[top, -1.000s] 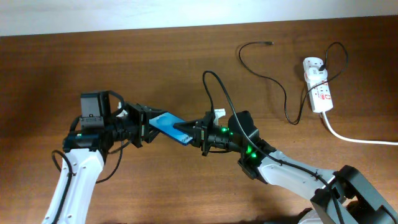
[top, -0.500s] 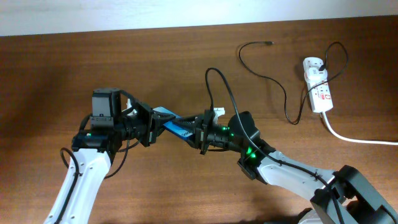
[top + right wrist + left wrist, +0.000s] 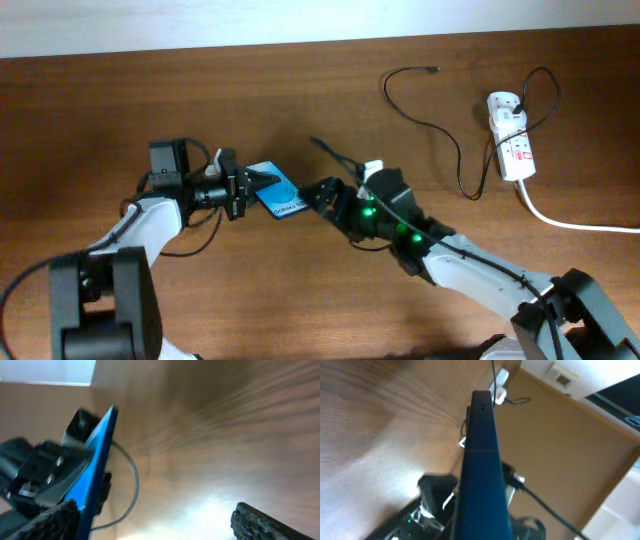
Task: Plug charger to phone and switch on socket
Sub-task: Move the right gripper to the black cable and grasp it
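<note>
My left gripper [image 3: 247,187] clamps the flat blue-screened, black-edged phone [image 3: 279,195], its text unreadable; right gripper [image 3: 315,197] beside it, fingers apart.

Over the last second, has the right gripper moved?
Yes. The right gripper has backed off the end of the phone, slightly toward the socket, and stands open; the left gripper holds the phone.

Left hand [image 3: 243,188] grips the phone [image 3: 276,193]; right hand [image 3: 320,193] sits just beside.
</note>
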`<action>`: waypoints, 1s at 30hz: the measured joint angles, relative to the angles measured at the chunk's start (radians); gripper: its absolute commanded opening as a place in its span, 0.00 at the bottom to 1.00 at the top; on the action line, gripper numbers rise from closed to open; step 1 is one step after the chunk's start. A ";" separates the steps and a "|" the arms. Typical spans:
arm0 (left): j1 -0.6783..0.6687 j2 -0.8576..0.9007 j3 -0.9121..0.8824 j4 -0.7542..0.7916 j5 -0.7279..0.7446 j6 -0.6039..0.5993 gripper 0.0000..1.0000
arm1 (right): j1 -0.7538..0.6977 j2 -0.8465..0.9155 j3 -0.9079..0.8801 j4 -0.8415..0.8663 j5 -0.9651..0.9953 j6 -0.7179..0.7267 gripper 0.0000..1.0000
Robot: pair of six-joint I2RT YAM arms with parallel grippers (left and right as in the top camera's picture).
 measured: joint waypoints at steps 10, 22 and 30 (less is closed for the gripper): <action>0.006 0.002 0.003 0.019 0.147 0.001 0.00 | -0.176 -0.325 -0.029 -0.337 0.133 -0.293 0.98; 0.006 0.002 0.003 0.019 0.144 0.001 0.00 | -0.177 -0.230 -0.029 -0.399 0.281 -0.432 0.99; 0.006 0.002 0.003 0.019 0.144 0.001 0.00 | -0.177 -0.177 0.007 -0.510 0.337 -0.442 0.94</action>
